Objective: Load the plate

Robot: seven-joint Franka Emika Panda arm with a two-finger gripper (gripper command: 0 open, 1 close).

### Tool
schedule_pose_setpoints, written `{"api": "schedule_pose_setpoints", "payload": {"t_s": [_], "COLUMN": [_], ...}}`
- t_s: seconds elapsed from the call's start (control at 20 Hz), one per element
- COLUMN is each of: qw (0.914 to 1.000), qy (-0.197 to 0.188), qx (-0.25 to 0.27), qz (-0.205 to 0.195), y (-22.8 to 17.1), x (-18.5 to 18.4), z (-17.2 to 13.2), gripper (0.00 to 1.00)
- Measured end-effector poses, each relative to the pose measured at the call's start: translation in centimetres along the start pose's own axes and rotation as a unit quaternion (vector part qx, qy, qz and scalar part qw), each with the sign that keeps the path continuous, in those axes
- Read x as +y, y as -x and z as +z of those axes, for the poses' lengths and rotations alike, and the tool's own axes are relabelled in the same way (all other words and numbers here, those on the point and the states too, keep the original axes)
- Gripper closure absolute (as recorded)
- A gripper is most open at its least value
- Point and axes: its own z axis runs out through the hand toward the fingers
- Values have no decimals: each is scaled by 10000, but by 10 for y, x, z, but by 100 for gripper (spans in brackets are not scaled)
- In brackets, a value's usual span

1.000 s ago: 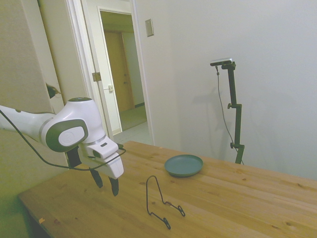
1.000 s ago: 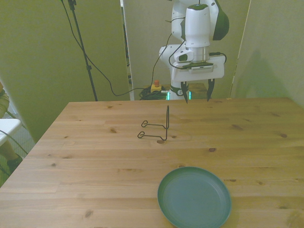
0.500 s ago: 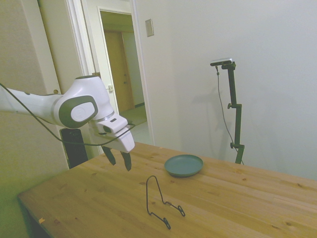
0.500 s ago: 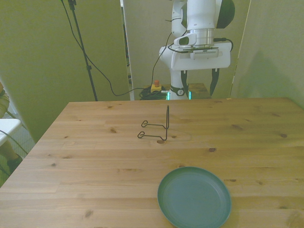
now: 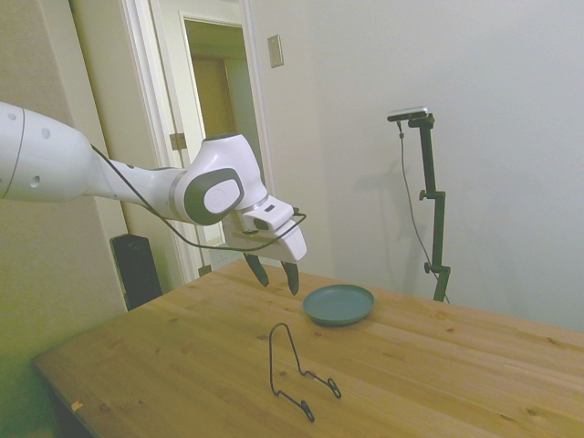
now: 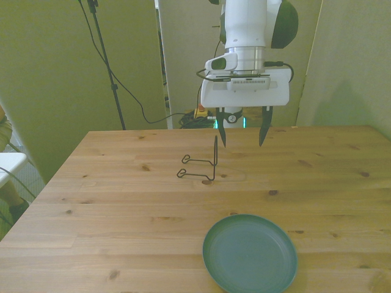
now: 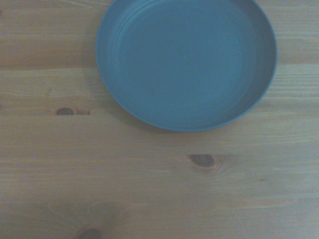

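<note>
plate lies ahead of the raised gripper

the table (image 6: pixel 110 201) carries the plate (image 6: pixel 250 254) flat near its edge, empty, well apart from the wire stand (image 6: pixel 201 163). the gripper (image 6: pixel 242 130) hangs high, released, holding nothing. the plate sits lower and farther out along the reach.

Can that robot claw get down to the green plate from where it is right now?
Probably yes. The gripper hangs open in the air, and the plate lies flat and empty on the table. The wire stand sits off to one side, not between them.
</note>
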Motion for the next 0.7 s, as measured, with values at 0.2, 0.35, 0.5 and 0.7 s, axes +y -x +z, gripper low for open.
{"api": "schedule_pose_setpoints", "payload": {"t_s": [0.2,0.35,0.5,0.7], "qw": [10000,10000,9998,9996], "qy": [-27,-30,-43,-63], "qx": [40,63,120,209], "qz": [-3,-40,-125,-206], "y": [-6,-15,-26,-47], "x": [-4,-16,-34,-62], "z": [-1,6,25,53], "gripper": [0,0,0,0]}}
